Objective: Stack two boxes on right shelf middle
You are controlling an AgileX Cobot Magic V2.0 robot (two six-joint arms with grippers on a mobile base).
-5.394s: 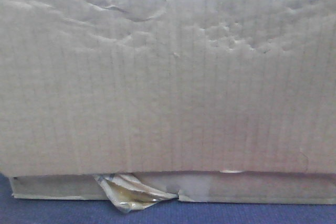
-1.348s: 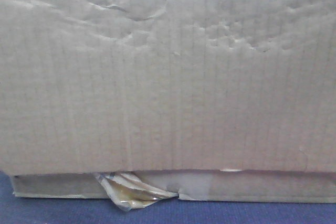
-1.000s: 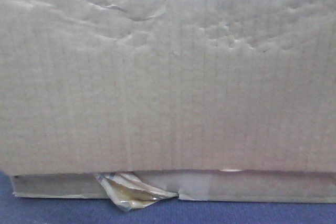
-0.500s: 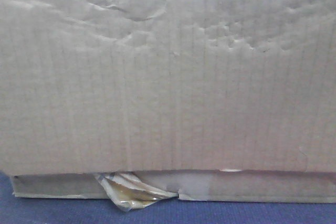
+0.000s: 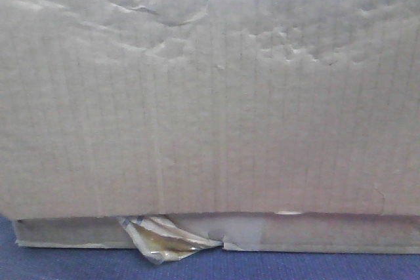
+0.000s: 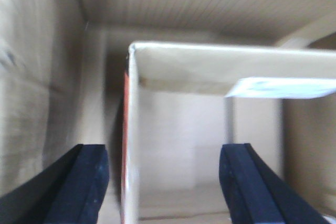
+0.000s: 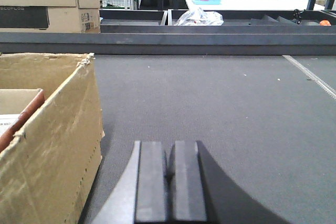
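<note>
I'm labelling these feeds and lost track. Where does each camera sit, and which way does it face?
Front view: low, close against the tall box sitting on the flat box; no robot part shows.
Left wrist view: behind the left gripper, looking into a cardboard box at an inner carton; both spread fingers show.
Right wrist view: behind the shut right gripper, looking level across the carpet, open box at left.
Shared: both wrist views show a red-edged carton inside a box, possibly the same one.
</note>
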